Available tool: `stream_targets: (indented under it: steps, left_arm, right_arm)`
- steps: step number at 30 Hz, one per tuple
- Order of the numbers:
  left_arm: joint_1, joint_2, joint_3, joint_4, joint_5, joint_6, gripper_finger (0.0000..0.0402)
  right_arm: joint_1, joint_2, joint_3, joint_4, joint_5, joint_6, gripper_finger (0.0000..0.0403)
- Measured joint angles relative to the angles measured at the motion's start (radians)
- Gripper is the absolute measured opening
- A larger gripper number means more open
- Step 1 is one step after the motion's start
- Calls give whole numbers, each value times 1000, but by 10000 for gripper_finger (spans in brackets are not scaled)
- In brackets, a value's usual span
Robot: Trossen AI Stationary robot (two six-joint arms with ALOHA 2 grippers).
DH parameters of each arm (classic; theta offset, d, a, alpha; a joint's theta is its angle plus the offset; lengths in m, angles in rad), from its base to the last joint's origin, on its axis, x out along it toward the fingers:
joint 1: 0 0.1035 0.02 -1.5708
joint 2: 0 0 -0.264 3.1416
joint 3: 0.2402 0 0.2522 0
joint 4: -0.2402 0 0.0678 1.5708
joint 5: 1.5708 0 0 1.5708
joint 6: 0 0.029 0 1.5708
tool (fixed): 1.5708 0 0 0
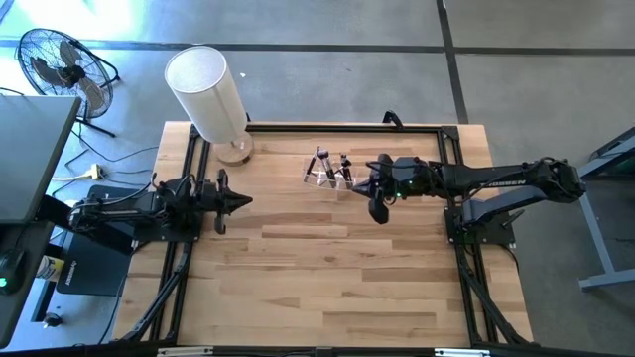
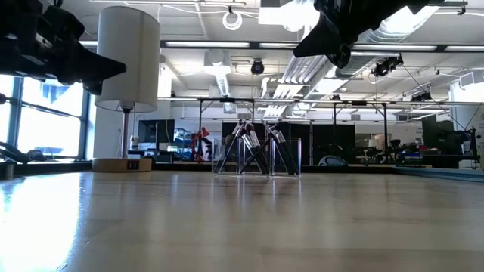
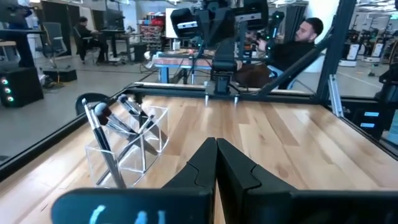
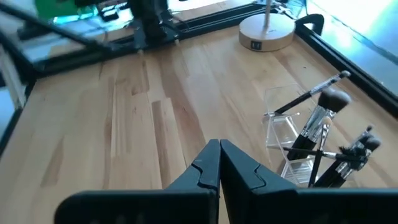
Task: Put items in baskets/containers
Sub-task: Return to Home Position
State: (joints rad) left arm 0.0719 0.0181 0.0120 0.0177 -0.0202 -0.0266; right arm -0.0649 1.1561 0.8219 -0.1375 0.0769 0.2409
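Claw on the left arm (image 3: 216, 143) is pressed together and empty, well apart from the clear holder (image 1: 325, 178) of leaning brushes (image 1: 319, 159) at the far middle of the table (image 1: 327, 278), while the right claw (image 4: 219, 144), also closed on nothing, hangs just right of it, so it's the nearer one.

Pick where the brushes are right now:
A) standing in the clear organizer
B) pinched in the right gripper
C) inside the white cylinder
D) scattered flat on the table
A: the brushes lean upright inside the clear organizer, while the right gripper beside it and the left gripper are both shut with nothing between their fingers.
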Motion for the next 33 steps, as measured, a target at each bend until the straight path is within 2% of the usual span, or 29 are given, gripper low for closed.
stream_targets:
  steps: [7, 15, 22, 27, 33]
  left_arm:
    - [0, 0, 0, -2, 3, -4, 1]
    - [0, -1, 0, -2, 3, -4, 1]
    - [0, -1, 0, -2, 3, -4, 1]
    - [0, -1, 0, -2, 3, -4, 1]
    - [0, -1, 0, -2, 3, -5, 1]
  right_arm:
    - [12, -7, -51, -15, -36, -150, 1]
    - [14, -116, -321, 276, -81, -94, 0]
    - [36, -387, -535, 341, -137, 22, 0]
    - [84, -589, -636, 387, -55, -5, 0]
    - [133, -798, -778, 477, -61, -17, 0]
